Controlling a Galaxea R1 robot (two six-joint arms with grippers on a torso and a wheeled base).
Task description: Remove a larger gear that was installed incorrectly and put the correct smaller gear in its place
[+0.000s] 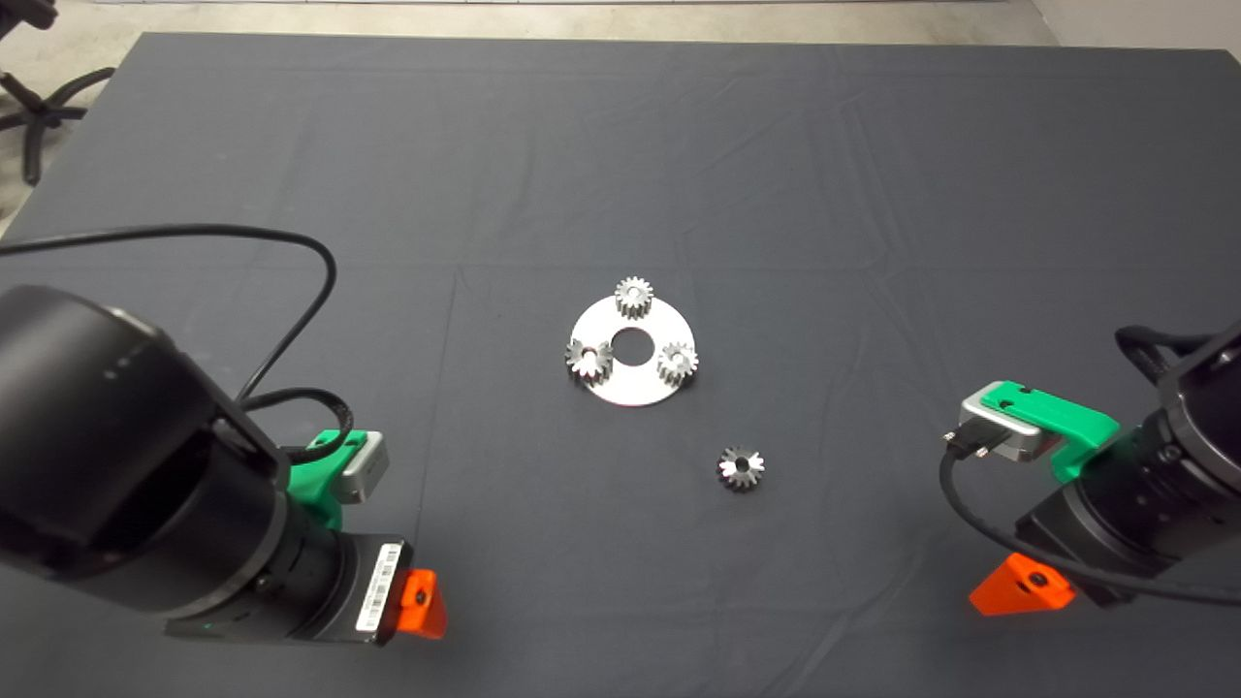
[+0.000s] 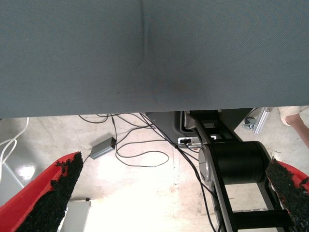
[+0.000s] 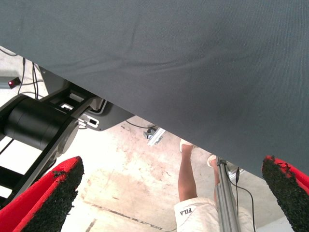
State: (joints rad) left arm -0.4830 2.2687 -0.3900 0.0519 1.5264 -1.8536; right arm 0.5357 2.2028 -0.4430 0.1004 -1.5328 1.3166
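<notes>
The silver disc point(image 1: 632, 351) lay flat mid-mat, three small gears partly covering its face. The smaller gear point(image 1: 742, 467) lay apart, nearer the right gripper point(image 3: 169, 193). The left gripper point(image 2: 183, 193) was parked; both jaws stood wide, empty, fingertips cut off.

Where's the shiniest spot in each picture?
Head view: the silver disc glares white against the dull dark mat, and the lone dark gear glints on its teeth. Left wrist view: past the open left claw, the floor is washed-out bright under the mat's edge. Right wrist view: past the open right claw, the floor is unevenly lit, with a washed-out bright patch.
</notes>
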